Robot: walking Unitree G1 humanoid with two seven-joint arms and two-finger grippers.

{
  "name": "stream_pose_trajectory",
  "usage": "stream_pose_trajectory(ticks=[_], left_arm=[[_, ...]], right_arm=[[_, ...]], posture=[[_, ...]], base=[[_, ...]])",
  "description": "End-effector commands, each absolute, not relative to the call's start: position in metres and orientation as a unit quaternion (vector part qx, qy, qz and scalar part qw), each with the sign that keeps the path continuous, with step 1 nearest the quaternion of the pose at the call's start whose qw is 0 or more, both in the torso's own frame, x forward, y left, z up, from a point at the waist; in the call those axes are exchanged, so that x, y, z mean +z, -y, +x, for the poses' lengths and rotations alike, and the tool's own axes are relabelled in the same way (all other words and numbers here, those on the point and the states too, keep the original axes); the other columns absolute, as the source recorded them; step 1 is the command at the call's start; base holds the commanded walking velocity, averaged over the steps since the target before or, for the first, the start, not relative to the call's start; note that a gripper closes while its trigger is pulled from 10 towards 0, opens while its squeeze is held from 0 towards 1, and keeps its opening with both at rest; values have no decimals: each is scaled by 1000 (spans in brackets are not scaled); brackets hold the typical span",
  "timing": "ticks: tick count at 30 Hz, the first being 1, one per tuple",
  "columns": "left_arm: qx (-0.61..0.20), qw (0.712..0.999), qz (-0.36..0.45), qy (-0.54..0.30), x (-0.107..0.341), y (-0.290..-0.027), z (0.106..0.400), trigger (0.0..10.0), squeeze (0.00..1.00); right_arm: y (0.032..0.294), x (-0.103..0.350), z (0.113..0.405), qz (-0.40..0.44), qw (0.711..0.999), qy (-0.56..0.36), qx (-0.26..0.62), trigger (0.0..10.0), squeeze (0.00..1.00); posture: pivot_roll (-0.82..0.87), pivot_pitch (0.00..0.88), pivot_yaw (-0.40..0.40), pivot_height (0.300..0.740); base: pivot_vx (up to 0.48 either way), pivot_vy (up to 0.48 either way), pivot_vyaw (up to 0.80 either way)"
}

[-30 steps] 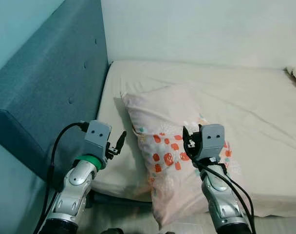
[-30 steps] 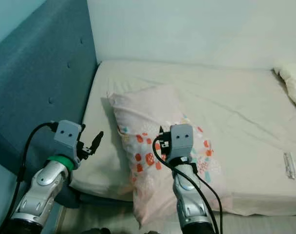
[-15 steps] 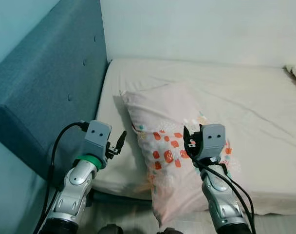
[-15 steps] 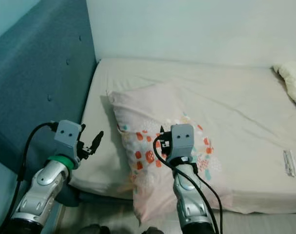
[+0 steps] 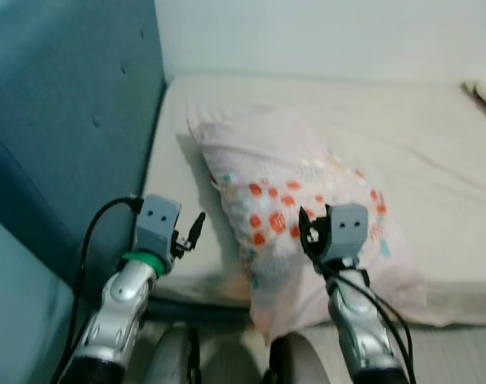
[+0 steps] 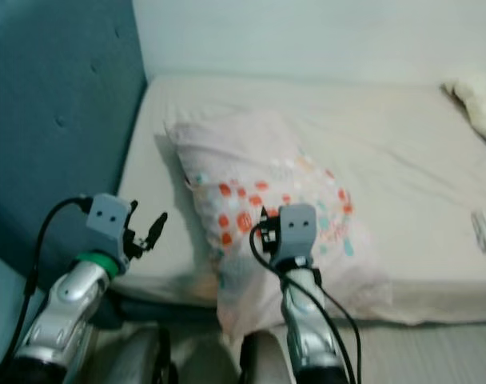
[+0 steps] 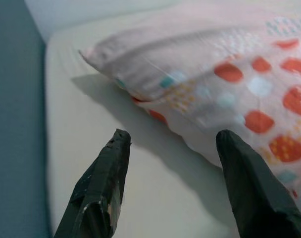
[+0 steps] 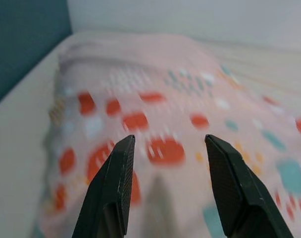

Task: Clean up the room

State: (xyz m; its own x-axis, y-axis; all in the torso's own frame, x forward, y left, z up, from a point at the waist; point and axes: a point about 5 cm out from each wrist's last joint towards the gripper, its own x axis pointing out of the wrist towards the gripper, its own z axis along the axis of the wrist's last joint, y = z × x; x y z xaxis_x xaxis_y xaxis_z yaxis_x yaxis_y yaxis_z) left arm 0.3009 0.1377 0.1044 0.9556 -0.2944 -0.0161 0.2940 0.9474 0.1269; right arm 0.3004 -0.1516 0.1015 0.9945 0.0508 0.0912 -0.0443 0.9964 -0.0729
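A bed (image 5: 435, 136) with a pale cream sheet spreads across the middle of the scene, its cover lightly creased. Along the bed's left side stands a tall upholstered headboard (image 5: 75, 104) in deep teal fabric, tufted with a few small buttons. Behind the bed, at its far edge, rises a plain white wall (image 5: 323, 36), meeting the headboard in the corner. Left of the headboard, a strip of lighter blue-green wall (image 5: 15, 304) shows. Below the bed's near edge lies a band of pale floor (image 6: 435, 352). The light is soft and even, with faint shadows on the sheet.
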Motion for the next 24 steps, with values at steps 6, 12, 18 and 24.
stream_pose_trajectory(ticks=[6,12,18,24], left_arm=[[-149,987,57,-10,102,-136,301,10000,0],[-150,988,48,-1,110,-136,303,10000,0],[-146,988,47,-2,110,-138,303,10000,0],[-147,988,49,-7,110,-139,303,10000,0]], right_arm=[[169,105,300,-32,998,49,0,10000,0],[185,120,301,-50,996,75,-14,10000,0],[246,129,284,-124,966,78,-214,10000,0],[297,96,276,-143,950,-38,-275,10000,0]], posture=[[9,55,55,586],[13,60,47,586],[8,63,52,586],[3,83,78,586]], base=[[0,0,0],[0,0,0],[0,0,0],[0,0,0]])
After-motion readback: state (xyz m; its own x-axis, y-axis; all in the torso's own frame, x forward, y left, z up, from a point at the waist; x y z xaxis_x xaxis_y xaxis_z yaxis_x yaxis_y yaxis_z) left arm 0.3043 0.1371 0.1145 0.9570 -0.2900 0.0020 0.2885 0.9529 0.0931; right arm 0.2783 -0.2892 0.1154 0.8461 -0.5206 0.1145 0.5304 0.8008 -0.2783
